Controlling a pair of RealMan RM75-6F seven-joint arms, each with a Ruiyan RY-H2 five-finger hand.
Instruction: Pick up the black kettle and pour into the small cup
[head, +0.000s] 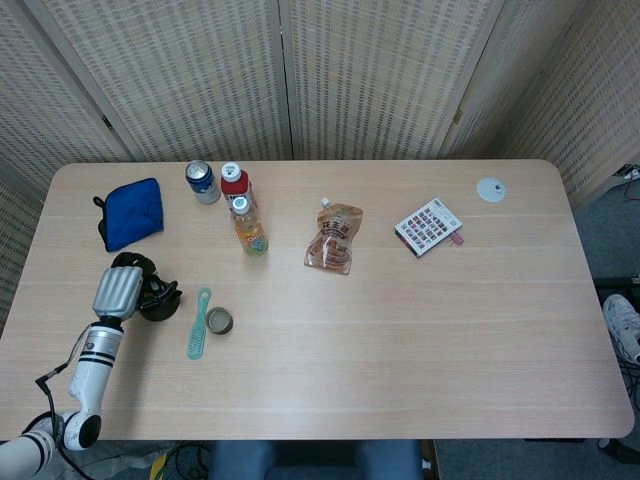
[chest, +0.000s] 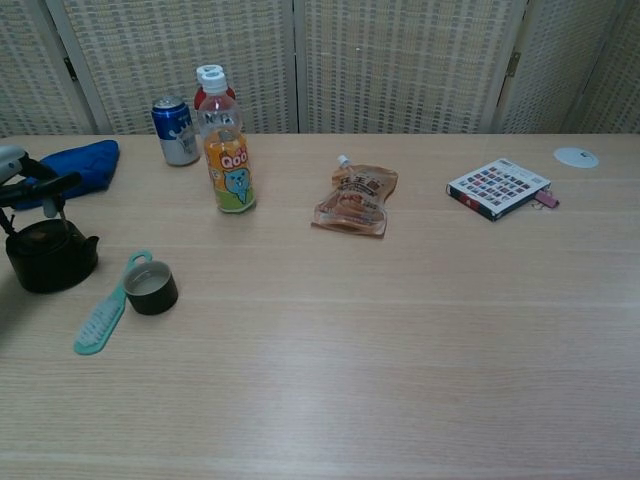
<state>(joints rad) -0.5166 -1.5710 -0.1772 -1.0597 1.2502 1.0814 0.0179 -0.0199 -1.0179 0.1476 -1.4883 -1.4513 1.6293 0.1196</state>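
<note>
The black kettle (head: 160, 299) (chest: 50, 257) stands upright on the table near its left edge. My left hand (head: 117, 289) (chest: 28, 186) hovers just over the kettle's wire handle, fingers stretched out above it, and I see nothing gripped. The small cup (head: 219, 321) (chest: 152, 288), dark with a pale inside, sits on the table a short way to the right of the kettle. My right hand is out of both views.
A green brush (head: 198, 323) (chest: 105, 315) lies between kettle and cup. Behind them are a blue pouch (head: 132, 212), a can (head: 202, 181) and two bottles (chest: 227, 160). A snack pouch (head: 335, 238), a booklet (head: 428, 226) and a white disc (head: 490, 189) lie further right.
</note>
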